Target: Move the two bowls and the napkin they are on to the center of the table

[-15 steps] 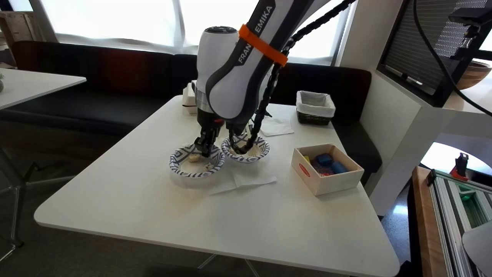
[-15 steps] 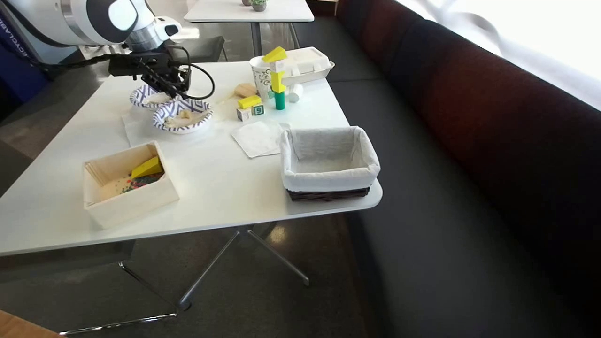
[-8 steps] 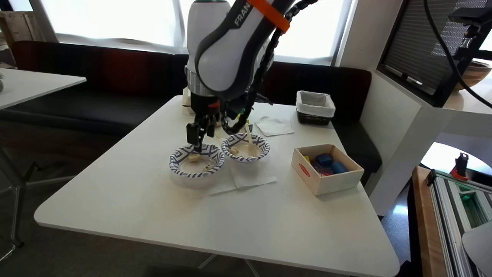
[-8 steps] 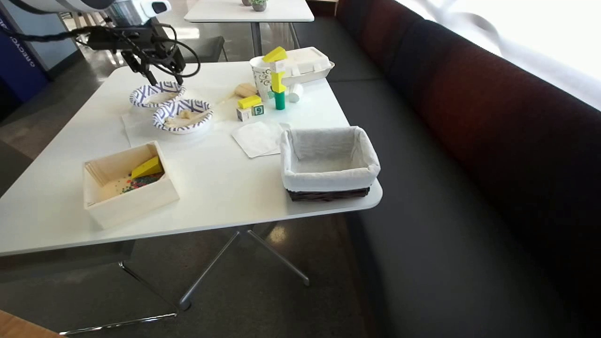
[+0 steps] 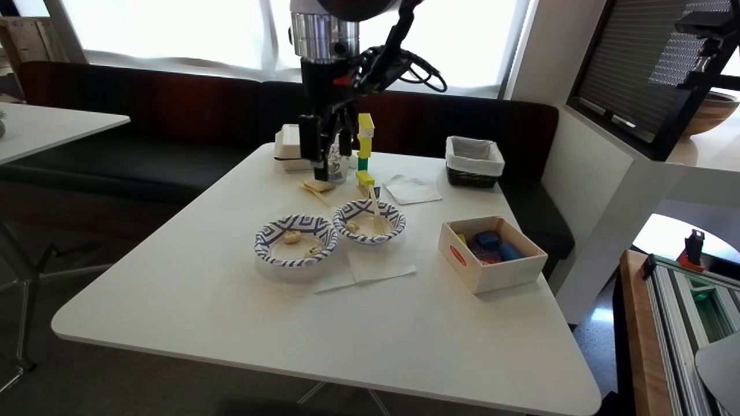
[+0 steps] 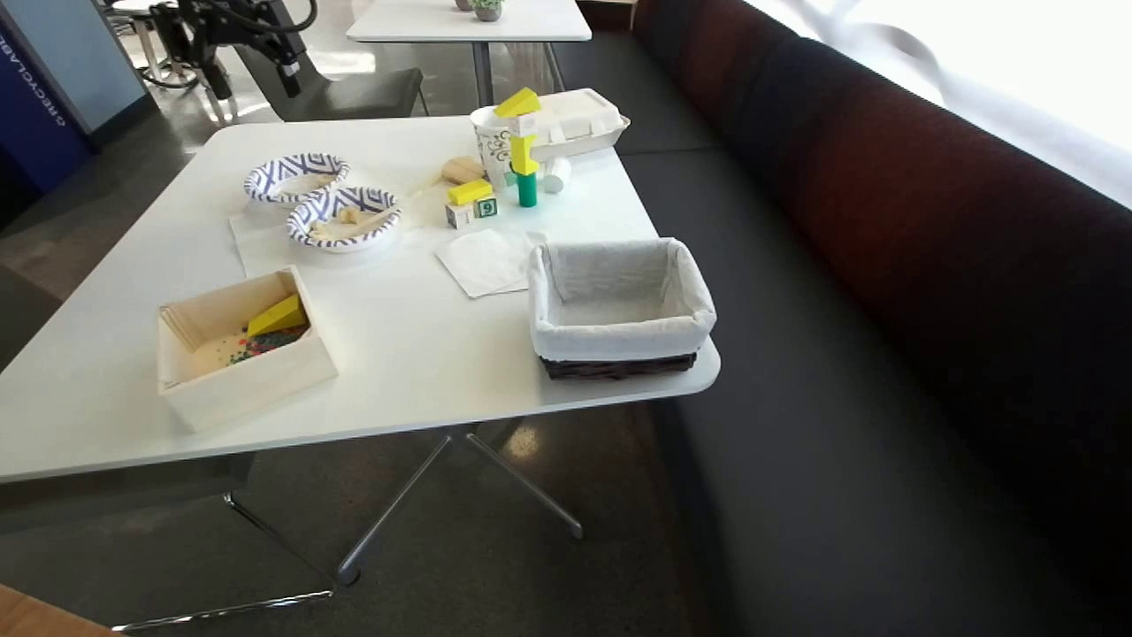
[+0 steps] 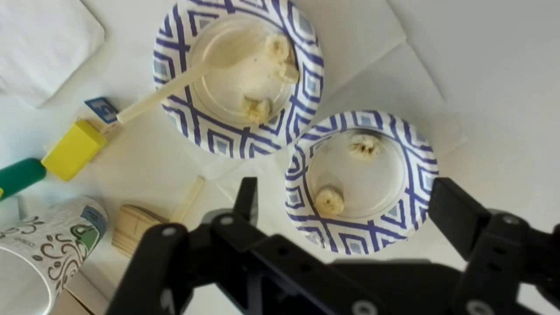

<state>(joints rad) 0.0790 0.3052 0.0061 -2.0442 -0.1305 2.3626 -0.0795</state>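
The two bowls, white with a blue pattern, stand side by side. The bowl (image 7: 221,142) with a pale fork (image 7: 175,85) and banana bits touches or nearly touches the bowl (image 5: 267,249) holding only banana bits. A thin white napkin (image 5: 378,267) lies partly beneath them; a good part shows past the bowls, the rest is covered. Well above the table, my gripper (image 5: 332,163) hangs open, holding nothing. In the wrist view its fingers stand wide on either side of the fork-free bowl, seen below. It is clear of both bowls in an exterior view, where the gripper (image 6: 256,88) is raised.
A wooden box (image 5: 491,254) with blocks sits near one table edge. A cloth-lined basket (image 6: 619,341), folded napkins (image 6: 486,263), a paper cup (image 6: 492,146), a takeout box (image 6: 579,124), a tall block stack (image 5: 365,141) and a round wooden piece (image 6: 462,170) share the table.
My gripper has risen from the rim of the fork-free bowl to well above the table, and its fingers have spread apart. Both bowls and the napkin look unmoved.
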